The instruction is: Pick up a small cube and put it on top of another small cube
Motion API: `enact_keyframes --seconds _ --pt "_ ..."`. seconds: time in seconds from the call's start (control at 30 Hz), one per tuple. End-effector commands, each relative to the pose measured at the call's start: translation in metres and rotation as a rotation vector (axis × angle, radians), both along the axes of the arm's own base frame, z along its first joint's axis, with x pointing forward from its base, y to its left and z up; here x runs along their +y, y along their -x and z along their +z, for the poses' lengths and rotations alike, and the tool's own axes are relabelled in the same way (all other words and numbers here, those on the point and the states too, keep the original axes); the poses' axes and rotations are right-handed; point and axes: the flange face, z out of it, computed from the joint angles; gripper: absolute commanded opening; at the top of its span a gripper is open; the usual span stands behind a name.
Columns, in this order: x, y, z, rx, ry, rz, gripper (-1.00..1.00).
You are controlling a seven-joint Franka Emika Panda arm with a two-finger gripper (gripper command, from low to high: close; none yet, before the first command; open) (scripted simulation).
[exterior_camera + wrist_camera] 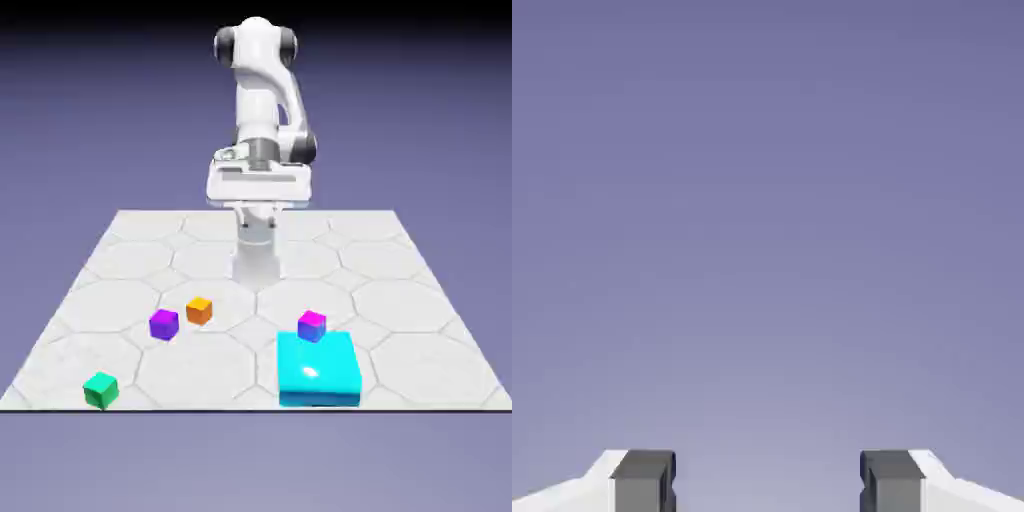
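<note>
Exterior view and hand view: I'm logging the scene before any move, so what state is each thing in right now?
tool: open, nothing between its tips, facing only backdrop.
small cube: flat on the table, free, untouched.
orange cube: on the table, just beside the small cube, apart.
green cube: on the table, alone near the front edge.
pink-topped cube: at the cyan block's far edge.
cyan block: flat, the pink-topped cube on top.
</note>
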Motion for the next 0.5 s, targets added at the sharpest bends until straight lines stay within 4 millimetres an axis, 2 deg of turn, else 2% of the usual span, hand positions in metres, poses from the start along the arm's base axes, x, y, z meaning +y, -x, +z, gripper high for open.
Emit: enact_keyframes --seconds 0.0,0.1,0.2,0.33,0.47 --pt "-0.02 -0.003 -0.015 0.058 -0.063 -0.085 0.0" --pt "-0.078 -0.003 -0.062 0.221 -0.249 -0.347 0.0" --pt "-0.131 0.01 -0.11 0.369 -0.431 -0.618 0.0" --pt "-0.193 0.046 -0.17 0.539 -0.668 -0.99 0.0" --pt "-0.242 0.096 -0.223 0.671 -0.9 -1.37 0.0"
